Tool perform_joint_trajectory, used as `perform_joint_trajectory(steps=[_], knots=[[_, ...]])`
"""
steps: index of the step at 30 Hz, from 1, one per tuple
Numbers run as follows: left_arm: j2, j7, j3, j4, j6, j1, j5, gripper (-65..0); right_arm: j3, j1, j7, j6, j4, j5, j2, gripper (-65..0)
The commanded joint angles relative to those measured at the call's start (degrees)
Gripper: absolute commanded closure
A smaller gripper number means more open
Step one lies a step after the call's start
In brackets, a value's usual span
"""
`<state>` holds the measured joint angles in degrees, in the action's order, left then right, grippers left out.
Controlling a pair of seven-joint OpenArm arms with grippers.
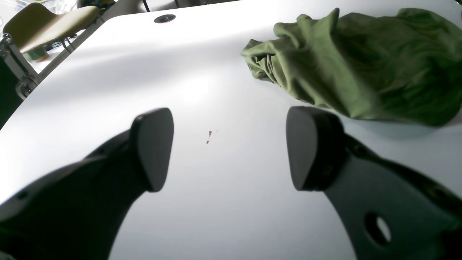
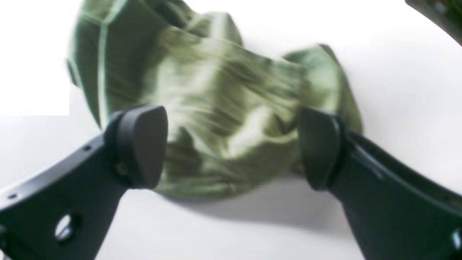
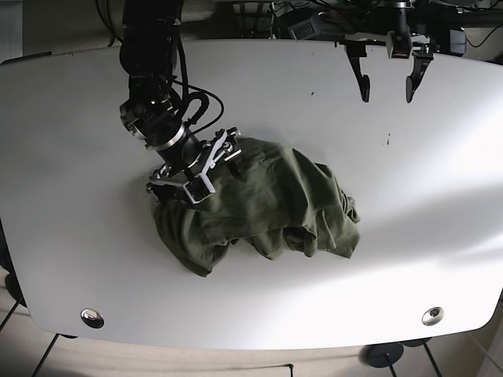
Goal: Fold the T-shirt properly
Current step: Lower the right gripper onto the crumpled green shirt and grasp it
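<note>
While crumpled, one T-shirt (image 3: 259,204) faces two end effectors.

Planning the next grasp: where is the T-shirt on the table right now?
In the base view the T-shirt lies crumpled near the middle of the table, with the right gripper open over its left edge and the left gripper away at the far right.

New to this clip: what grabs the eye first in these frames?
A crumpled olive-green T-shirt heaped mid-table, nothing like folded. The right gripper hangs open right over the heap's edge, while the left gripper hovers open above bare table, well clear of the cloth.
</note>
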<state>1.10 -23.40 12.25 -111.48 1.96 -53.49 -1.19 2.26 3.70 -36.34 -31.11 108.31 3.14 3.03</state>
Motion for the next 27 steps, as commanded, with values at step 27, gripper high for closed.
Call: perform_joint_trajectory(steps=[27], knots=[[-0.4, -1.4, 0.4, 0.3, -0.2, 1.7, 0.3, -44.6, 9.7, -33.7, 4.6, -1.55, -54.8, -26.6, 5.2, -54.5]])
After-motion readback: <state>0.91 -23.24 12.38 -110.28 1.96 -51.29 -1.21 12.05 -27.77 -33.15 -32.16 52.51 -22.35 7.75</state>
